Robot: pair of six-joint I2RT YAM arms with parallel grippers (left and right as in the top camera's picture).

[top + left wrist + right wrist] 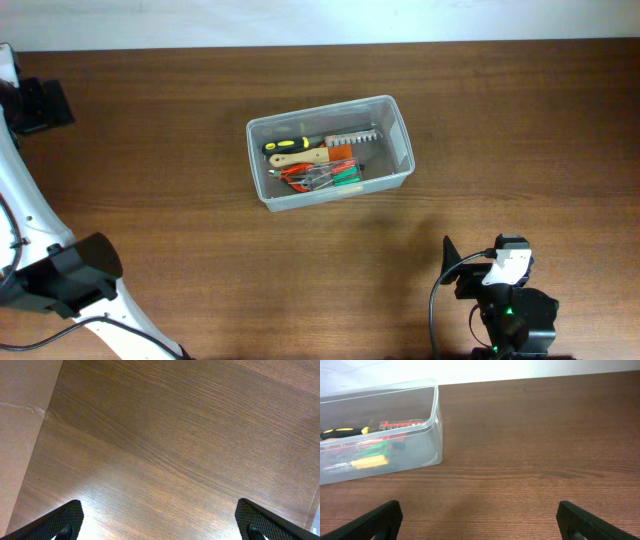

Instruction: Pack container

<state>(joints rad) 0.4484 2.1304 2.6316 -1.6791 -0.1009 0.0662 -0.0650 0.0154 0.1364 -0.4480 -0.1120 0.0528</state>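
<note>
Container holds hand tools; left gripper, right gripper both gape.

From my end it's mostly dark wood-grain table, with a pale strip past its far edge. Bunched together I can make out a black-and-yellow handle, a row of bits and some red and green handles.

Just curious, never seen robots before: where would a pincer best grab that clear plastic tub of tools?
Probably the thin rimmed wall at the right short end of the clear rectangular plastic tub, from above: the tub looks too wide to span, and the hand tools lie toward the other end, leaving finger room inside.
</note>
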